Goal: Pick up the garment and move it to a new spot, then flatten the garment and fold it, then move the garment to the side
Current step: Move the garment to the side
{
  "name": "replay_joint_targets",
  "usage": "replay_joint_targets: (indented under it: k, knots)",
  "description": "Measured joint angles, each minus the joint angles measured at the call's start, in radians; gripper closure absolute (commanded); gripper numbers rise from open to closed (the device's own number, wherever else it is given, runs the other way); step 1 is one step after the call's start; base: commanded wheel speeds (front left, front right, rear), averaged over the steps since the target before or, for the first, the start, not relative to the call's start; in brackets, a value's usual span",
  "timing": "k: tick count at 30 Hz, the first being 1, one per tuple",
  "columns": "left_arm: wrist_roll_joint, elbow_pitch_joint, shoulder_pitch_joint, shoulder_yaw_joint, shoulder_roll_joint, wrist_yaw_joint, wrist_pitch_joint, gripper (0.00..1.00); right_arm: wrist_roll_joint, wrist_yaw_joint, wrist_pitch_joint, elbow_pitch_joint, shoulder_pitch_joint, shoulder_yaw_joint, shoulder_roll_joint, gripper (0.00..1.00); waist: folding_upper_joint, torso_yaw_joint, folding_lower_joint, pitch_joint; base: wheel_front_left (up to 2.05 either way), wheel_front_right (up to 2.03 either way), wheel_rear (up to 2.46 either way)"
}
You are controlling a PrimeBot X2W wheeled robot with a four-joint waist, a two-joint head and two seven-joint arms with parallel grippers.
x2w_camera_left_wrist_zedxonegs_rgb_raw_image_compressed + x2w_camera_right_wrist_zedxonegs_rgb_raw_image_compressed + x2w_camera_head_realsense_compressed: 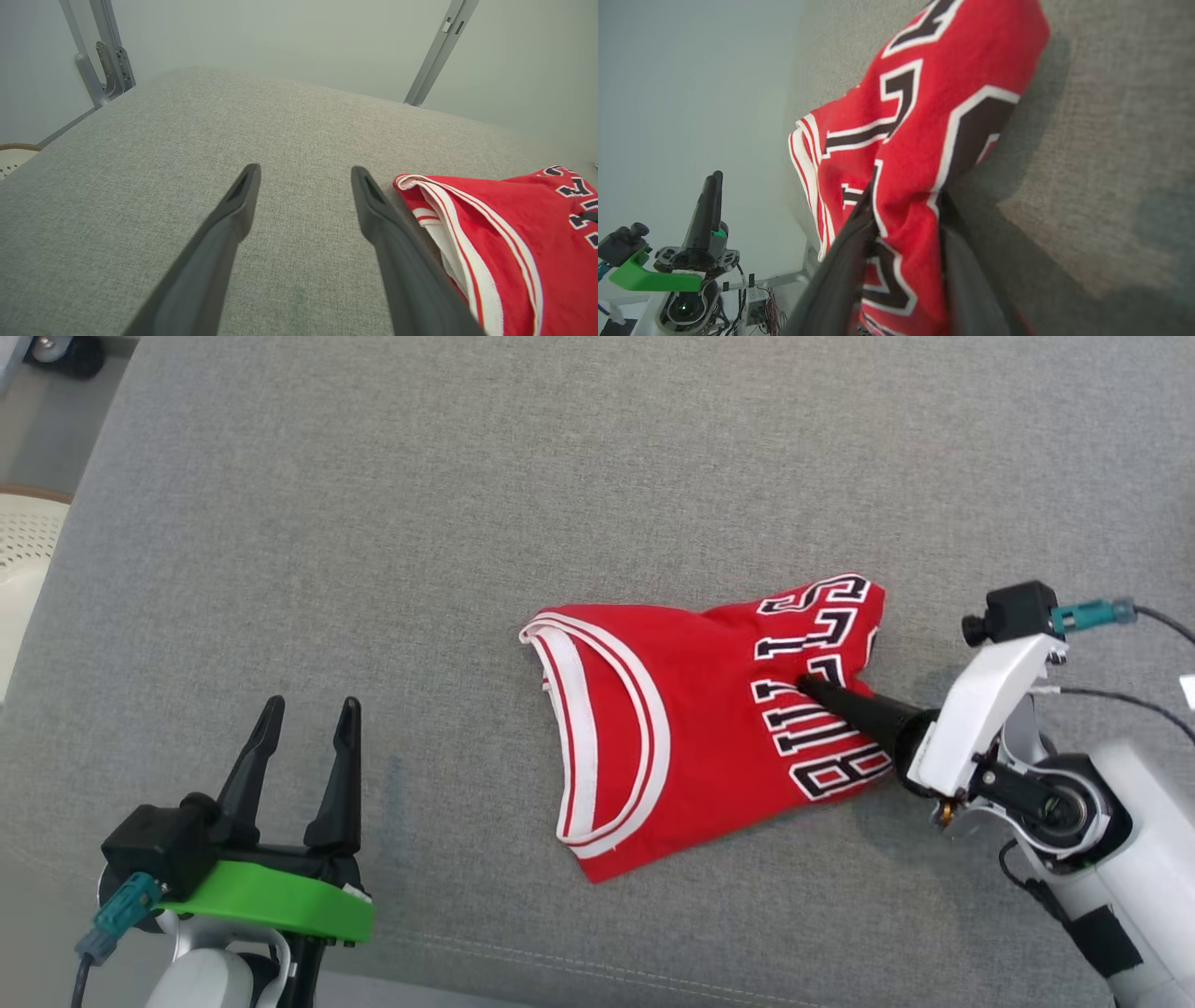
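A red jersey (691,709) with white-and-red trim and black-and-white lettering lies bunched on the grey surface (467,523), right of centre. My right gripper (810,689) reaches in from the right and is closing on a fold of the jersey (906,186) among the letters; the cloth sits between its dark fingers (840,261), not yet pinched. At the lower left my left gripper (308,714) stands open, well left of the jersey, with nothing between its fingers (233,210). The trimmed edge of the jersey (490,242) lies just right of that gripper's right finger.
The grey fabric surface spreads wide behind and left of the jersey. A pale perforated basket (23,560) sits off the surface's left edge. Grey metal frame posts (105,60) rise beyond the far edge.
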Motion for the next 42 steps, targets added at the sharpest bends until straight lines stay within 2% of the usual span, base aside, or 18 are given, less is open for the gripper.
replay_joint_targets:
  k: [2, 6, 13, 19, 21, 36, 42]
  knots:
    - [0.000, 0.000, 0.000, 0.007, -0.003, 0.000, 0.000, 0.00, -0.006, 0.012, 0.030, -0.006, -0.042, 0.013, -0.016, 1.00, 0.0000, 0.007, 0.0000, -0.001, 0.00, 0.00, 0.00]
    - [0.000, 0.000, 0.000, 0.024, -0.002, 0.000, 0.000, 0.00, -0.037, 0.009, 0.085, -0.015, -0.122, 0.015, -0.072, 1.00, 0.0000, 0.008, 0.0000, -0.001, 0.00, 0.00, 0.00]
    - [0.007, -0.010, 0.001, 0.038, 0.001, 0.000, 0.000, 0.00, -0.096, -0.028, 0.166, 0.010, -0.209, -0.027, -0.222, 1.00, 0.0000, -0.016, 0.0000, 0.015, 0.00, 0.00, 0.00]
    - [0.014, -0.032, 0.001, 0.052, 0.016, 0.000, 0.000, 0.00, -0.137, -0.069, 0.176, 0.030, -0.274, -0.089, -0.304, 1.00, 0.0000, -0.056, 0.0000, 0.031, 0.00, 0.00, 0.00]
    - [0.015, -0.038, 0.000, 0.058, 0.019, 0.000, 0.000, 0.00, -0.143, -0.077, 0.176, 0.033, -0.293, -0.103, -0.311, 1.00, 0.0000, -0.074, 0.0000, 0.037, 0.00, 0.00, 0.00]
    - [0.055, -0.106, -0.049, 0.056, 0.065, 0.000, 0.018, 0.00, -0.146, -0.079, 0.156, 0.007, -0.398, -0.159, -0.312, 1.00, 0.0000, -0.228, 0.0000, 0.122, 0.00, 0.00, 0.00]
    - [0.069, -0.133, -0.095, 0.042, 0.074, 0.000, 0.035, 0.00, -0.144, -0.087, 0.146, 0.009, -0.433, -0.210, -0.345, 1.00, 0.0000, -0.271, 0.0000, 0.181, 0.00, 0.00, 0.00]
